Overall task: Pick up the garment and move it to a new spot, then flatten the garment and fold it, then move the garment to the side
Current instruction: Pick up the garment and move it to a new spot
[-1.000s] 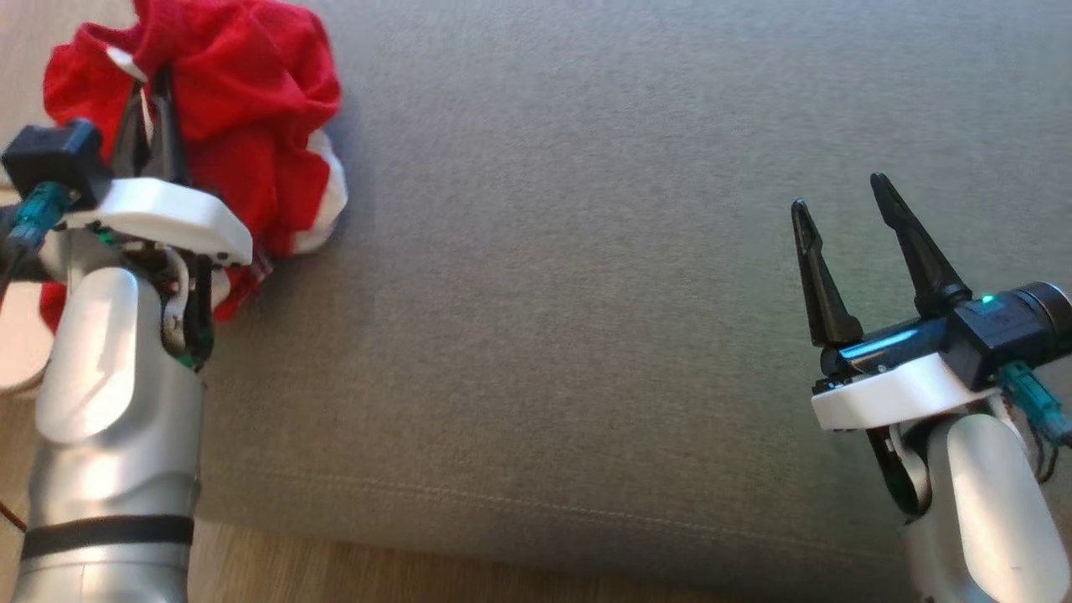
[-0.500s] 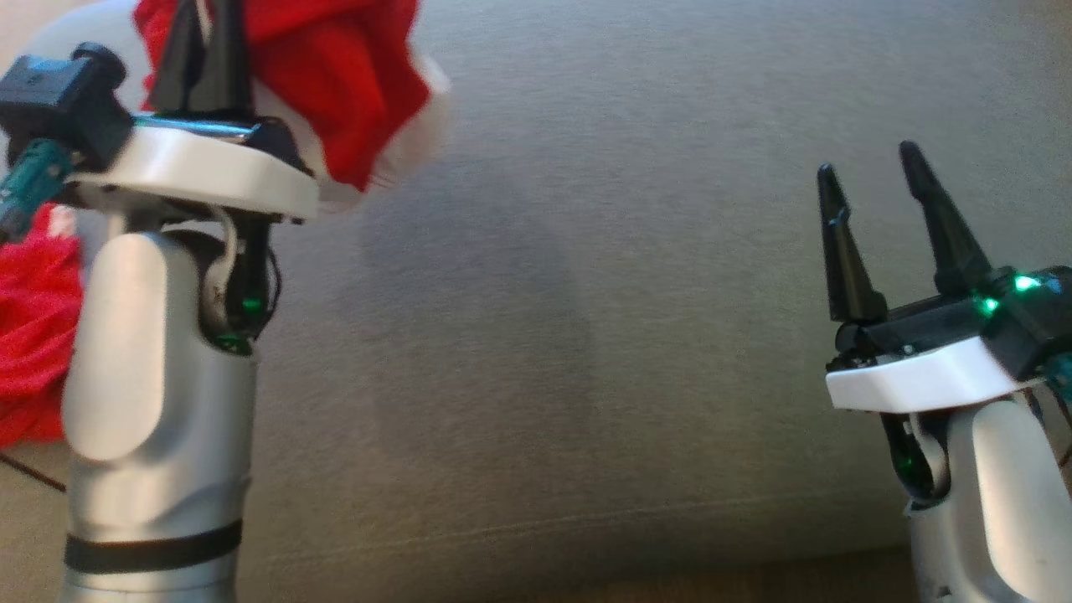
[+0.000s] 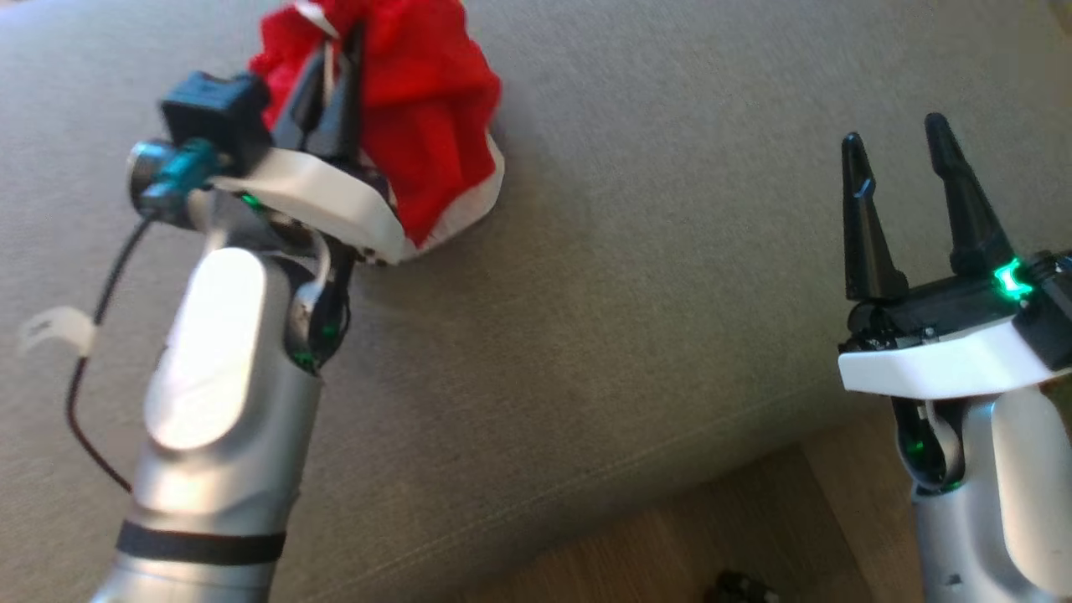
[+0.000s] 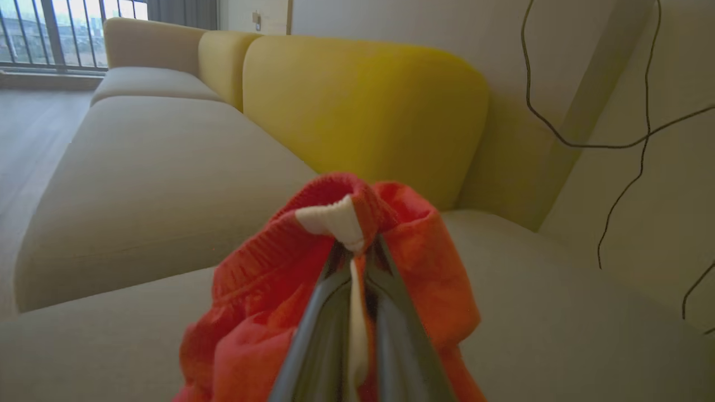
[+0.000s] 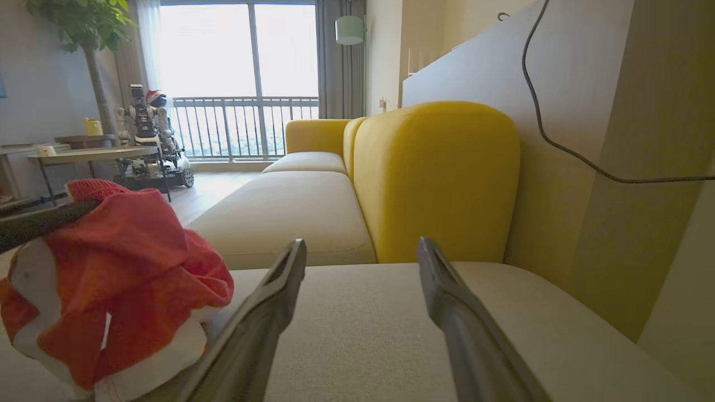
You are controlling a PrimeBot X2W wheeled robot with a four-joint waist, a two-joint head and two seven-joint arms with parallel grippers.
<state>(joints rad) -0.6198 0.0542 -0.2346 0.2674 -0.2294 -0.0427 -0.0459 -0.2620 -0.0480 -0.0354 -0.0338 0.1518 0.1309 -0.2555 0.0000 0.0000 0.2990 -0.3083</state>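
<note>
Left gripper (image 3: 339, 59) fingers pinch red garment (image 3: 431, 109) at white tag; bunch dangles onto sofa cushion (image 3: 653, 268), likely carry grip. Right gripper (image 3: 894, 138) fingers wide, empty, standing by for flattening.

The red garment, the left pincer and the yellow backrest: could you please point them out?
red garment (image 3: 427, 126), head view, bunched red fabric.
left pincer (image 4: 353, 254), left wrist view, midway between its shut fingertips.
yellow backrest (image 5: 435, 178), right wrist view, front face.
</note>
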